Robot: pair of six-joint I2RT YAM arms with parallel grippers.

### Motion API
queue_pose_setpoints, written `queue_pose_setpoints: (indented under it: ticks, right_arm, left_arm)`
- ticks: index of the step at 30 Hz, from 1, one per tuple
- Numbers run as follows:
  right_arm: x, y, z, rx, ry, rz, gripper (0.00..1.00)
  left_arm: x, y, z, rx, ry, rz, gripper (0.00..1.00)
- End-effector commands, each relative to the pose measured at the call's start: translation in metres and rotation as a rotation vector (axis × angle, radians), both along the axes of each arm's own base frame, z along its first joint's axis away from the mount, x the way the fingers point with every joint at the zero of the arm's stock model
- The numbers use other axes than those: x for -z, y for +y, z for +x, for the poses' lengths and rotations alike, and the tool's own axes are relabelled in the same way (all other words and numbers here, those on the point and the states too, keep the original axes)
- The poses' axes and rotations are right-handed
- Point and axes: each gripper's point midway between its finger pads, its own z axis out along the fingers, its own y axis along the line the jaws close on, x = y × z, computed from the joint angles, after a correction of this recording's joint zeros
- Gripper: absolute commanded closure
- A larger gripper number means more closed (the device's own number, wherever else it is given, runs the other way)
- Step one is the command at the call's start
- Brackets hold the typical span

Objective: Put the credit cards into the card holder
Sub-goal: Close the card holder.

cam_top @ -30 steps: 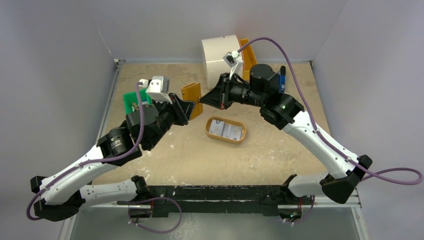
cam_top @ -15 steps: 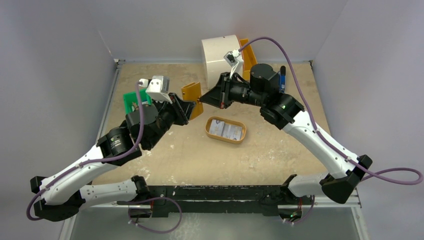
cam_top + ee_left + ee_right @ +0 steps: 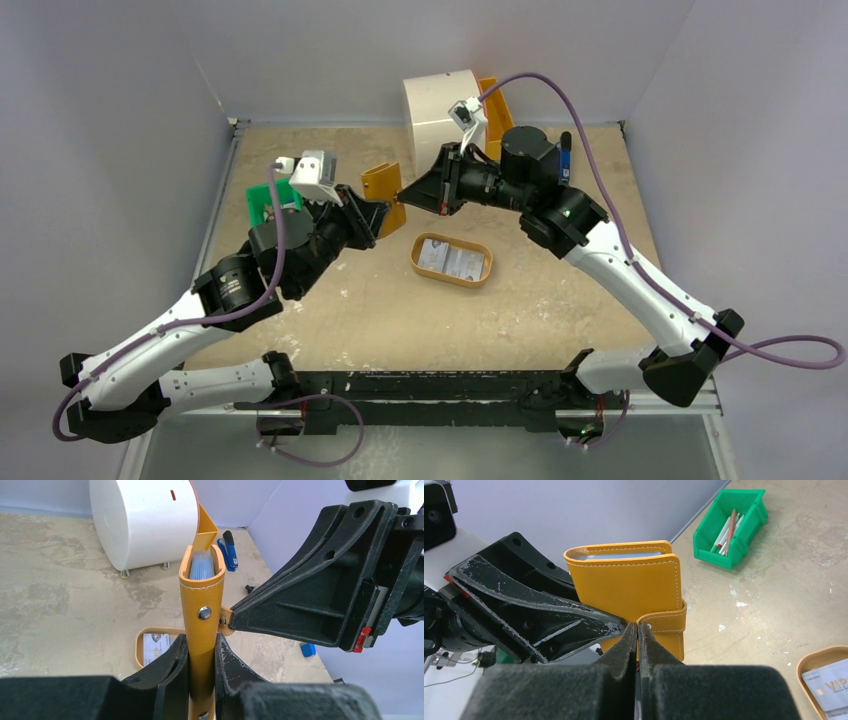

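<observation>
The orange-tan card holder (image 3: 383,186) stands upright in the air, clamped low down between my left gripper's (image 3: 381,216) jaws. In the left wrist view the holder (image 3: 202,600) fills the left gripper (image 3: 201,645), and bluish-white credit cards (image 3: 202,565) stand in its open top. My right gripper (image 3: 403,196) is shut on the holder's snap strap (image 3: 664,622), its tips (image 3: 638,626) pinching the strap's end. The strap tab also shows in the left wrist view (image 3: 225,621). More credit cards (image 3: 452,259) lie in the oval tan tray (image 3: 450,279).
A white drum (image 3: 440,105) with an orange piece beside it stands at the back. A green bin (image 3: 729,525) of sticks sits at the left. A blue tool (image 3: 228,547) lies beside the drum and a small blue piece (image 3: 308,650) on the table.
My right gripper's tip has hardly moved and is still on the strap. The left arm and the holder have barely moved.
</observation>
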Motion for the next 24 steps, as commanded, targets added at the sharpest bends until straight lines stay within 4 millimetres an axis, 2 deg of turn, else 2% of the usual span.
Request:
queue_pose_setpoints:
  ticks: [1, 9, 19, 24]
  right_arm:
    - [-0.024, 0.009, -0.007, -0.062, -0.042, 0.080, 1.00]
    - [-0.015, 0.011, -0.003, -0.048, -0.014, 0.057, 1.00]
    - [-0.011, 0.010, 0.000, -0.027, -0.004, 0.055, 1.00]
    - [-0.010, 0.011, 0.001, -0.025, 0.001, 0.052, 1.00]
  left_arm:
    - [-0.037, -0.008, -0.008, 0.064, -0.060, -0.104, 1.00]
    - [-0.043, -0.014, -0.013, 0.104, -0.062, -0.129, 1.00]
    - [-0.058, -0.033, -0.034, 0.263, -0.076, -0.205, 1.00]
    - [-0.068, -0.034, -0.040, 0.295, -0.087, -0.241, 1.00]
